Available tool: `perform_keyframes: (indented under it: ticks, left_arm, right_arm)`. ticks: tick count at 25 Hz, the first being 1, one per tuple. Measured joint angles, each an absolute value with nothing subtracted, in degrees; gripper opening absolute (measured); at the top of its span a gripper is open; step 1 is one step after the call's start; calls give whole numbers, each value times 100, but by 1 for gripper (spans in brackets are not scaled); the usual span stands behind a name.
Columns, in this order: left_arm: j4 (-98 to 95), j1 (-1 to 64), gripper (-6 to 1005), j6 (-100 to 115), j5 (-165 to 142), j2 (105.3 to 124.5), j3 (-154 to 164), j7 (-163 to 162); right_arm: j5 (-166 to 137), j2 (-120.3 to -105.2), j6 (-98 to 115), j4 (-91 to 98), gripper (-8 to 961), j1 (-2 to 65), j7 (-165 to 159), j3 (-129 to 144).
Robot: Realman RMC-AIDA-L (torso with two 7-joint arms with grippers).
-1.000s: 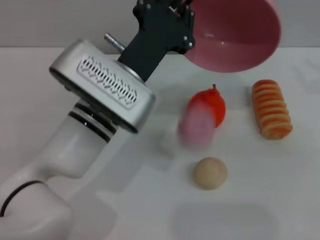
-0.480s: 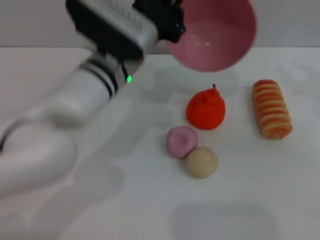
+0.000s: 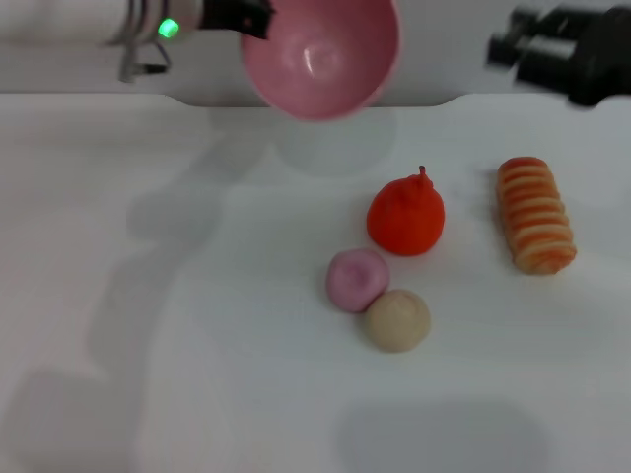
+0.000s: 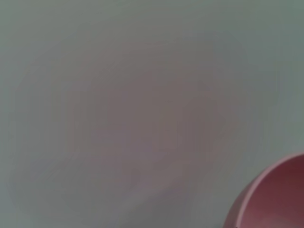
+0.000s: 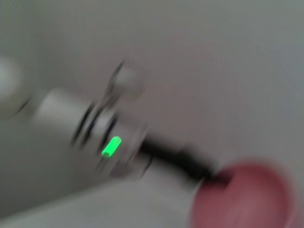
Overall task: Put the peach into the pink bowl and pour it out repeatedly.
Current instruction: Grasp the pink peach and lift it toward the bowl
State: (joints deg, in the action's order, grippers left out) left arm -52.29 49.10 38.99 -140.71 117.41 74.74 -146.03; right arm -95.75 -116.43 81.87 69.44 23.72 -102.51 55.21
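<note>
Pink bowl [image 3: 320,54] hangs high at the back, empty, gripped at its rim by the left end effector [image 3: 242,17]. The peach [image 3: 357,279] sits on the worktop [image 3: 148,315], touching a beige ball [image 3: 398,319]. Set the bowl down flat, away from the fruits. The right end effector [image 3: 532,49] is part open and empty.

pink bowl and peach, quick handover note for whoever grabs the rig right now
Left gripper: at the far edge, shut on the pink bowl, held in the air, empty.
Right gripper: at the far right; part open, empty.
Peach: on the table, touching the beige ball, near the red pear.
Done: peach is poured out.
Left: set the bowl down, reload the peach, pour again.
</note>
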Motion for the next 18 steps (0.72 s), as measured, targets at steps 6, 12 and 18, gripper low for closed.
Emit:
perform_keyframes:
  ticks: [6,12,18]
  left_arm:
    - [-5361,5019,48,4814,-14510,11545,6591,-14588]
    - [-5362,4970,49,4902,-14543,11546,6619,-14576]
    - [-5353,4938,49,4993,-14554,11607,6691,-14481]
  right_arm:
    - [-11787,-11637,9818,7599,397,3377,-11840,5662]
    - [-13488,-11870,9506,6597,390,4309,-12283,6213]
    - [-13546,-11883,8418,5508,383,4649,-12325,6717]
